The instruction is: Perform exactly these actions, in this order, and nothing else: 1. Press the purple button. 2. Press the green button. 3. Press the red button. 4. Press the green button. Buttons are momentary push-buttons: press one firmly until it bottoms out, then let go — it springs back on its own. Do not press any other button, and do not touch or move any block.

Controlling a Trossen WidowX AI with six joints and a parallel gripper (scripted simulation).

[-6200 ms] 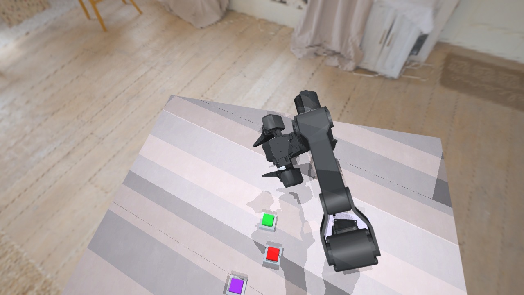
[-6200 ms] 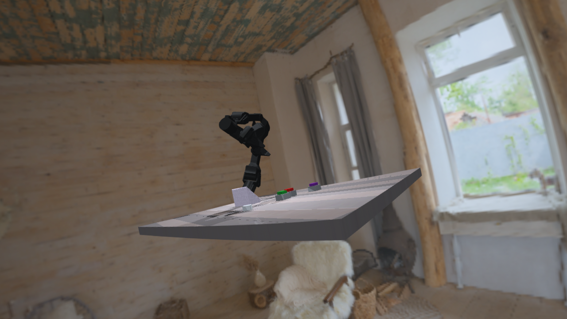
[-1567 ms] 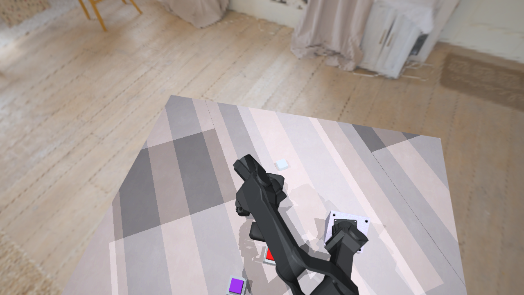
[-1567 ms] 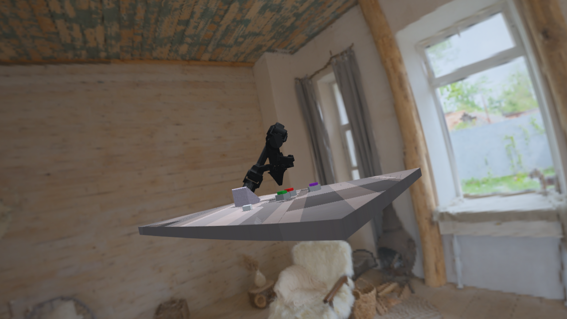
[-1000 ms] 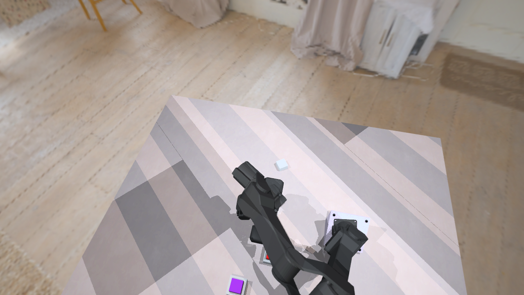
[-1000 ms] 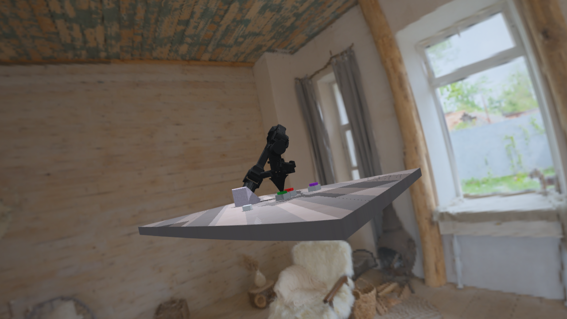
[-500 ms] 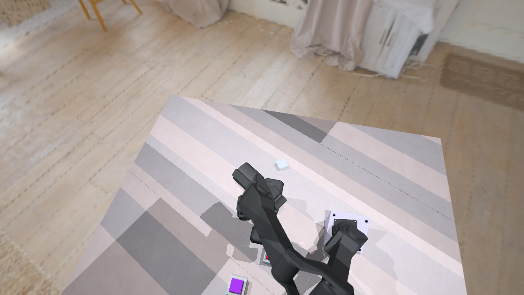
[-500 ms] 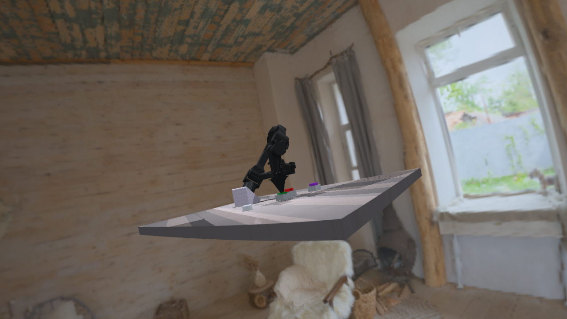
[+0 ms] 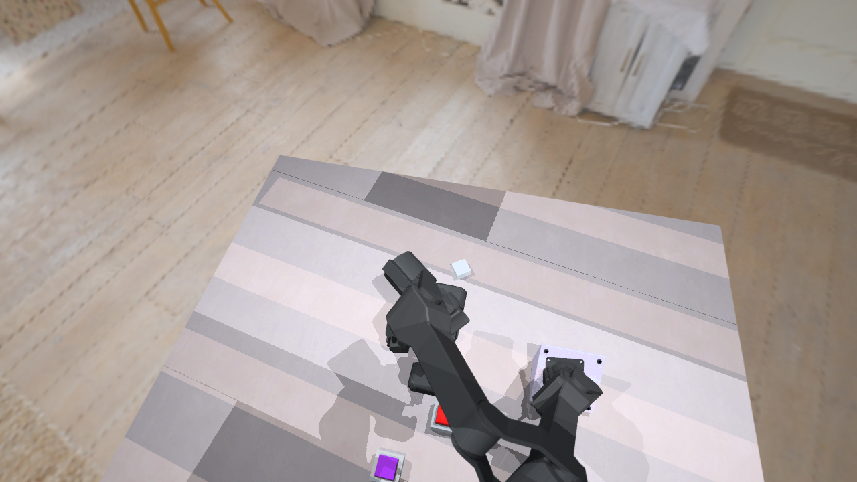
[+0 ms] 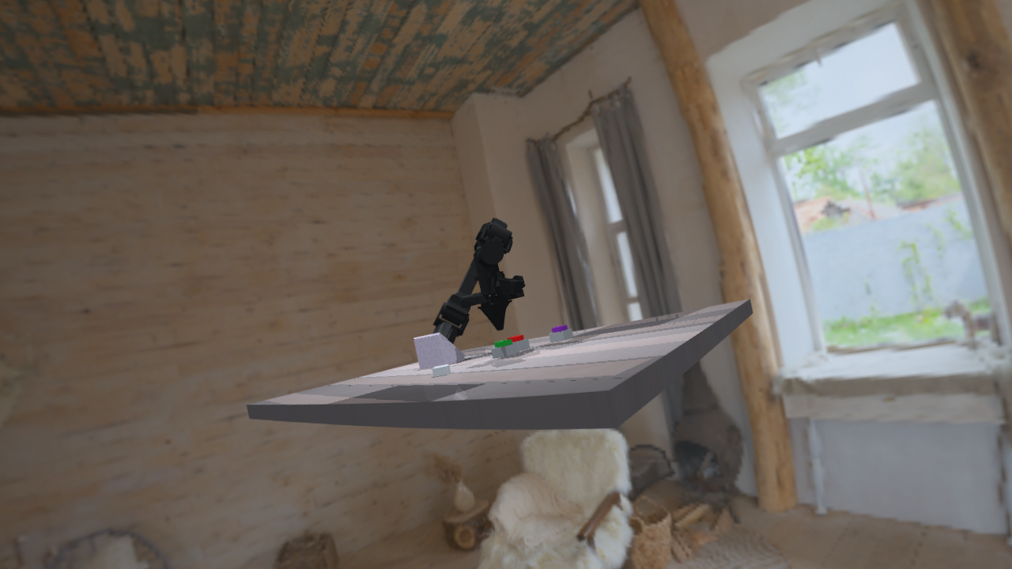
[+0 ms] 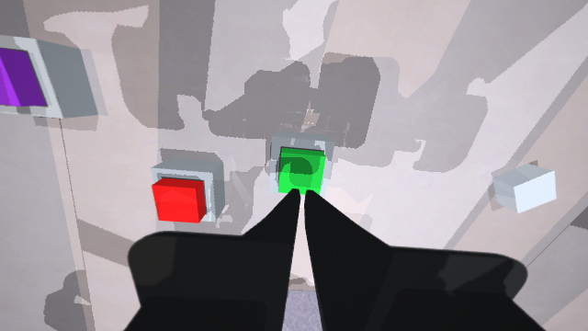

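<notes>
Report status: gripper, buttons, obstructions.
Gripper shut, empty, tips above green button. Red button beside it, unobstructed. White block off to the side, untouched.

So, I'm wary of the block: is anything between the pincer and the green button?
Nothing visible. The shut pincer points straight at the green button with only open space between. The pale block lies well off to one side.

You see green button mid-row, raised | red button just left | purple button far left
</notes>
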